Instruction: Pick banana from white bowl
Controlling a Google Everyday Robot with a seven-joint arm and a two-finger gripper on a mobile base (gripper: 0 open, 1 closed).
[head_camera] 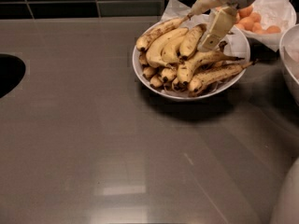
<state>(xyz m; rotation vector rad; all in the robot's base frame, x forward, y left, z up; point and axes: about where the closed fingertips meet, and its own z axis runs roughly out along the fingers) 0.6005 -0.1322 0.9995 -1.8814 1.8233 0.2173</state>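
Observation:
The white bowl [141,76] stands at the back right of the counter, lined with paper and heaped with bananas. The banana [162,46], plump, curved and mostly clean yellow, lies at the upper left of the heap, among thinner brown-speckled bananas [216,73]. My gripper [196,31] reaches in from the top right and hangs over the middle of the heap, just right of the banana. Its cream fingers [217,28] are spread apart and hold nothing.
A paper-lined container of small orange fruits [256,21] stands behind the bowl at the back right. Another white bowl rim [286,59] shows at the right edge. A dark round opening [7,73] cuts the counter at the left. A pale object [287,195] sits at the bottom right corner.

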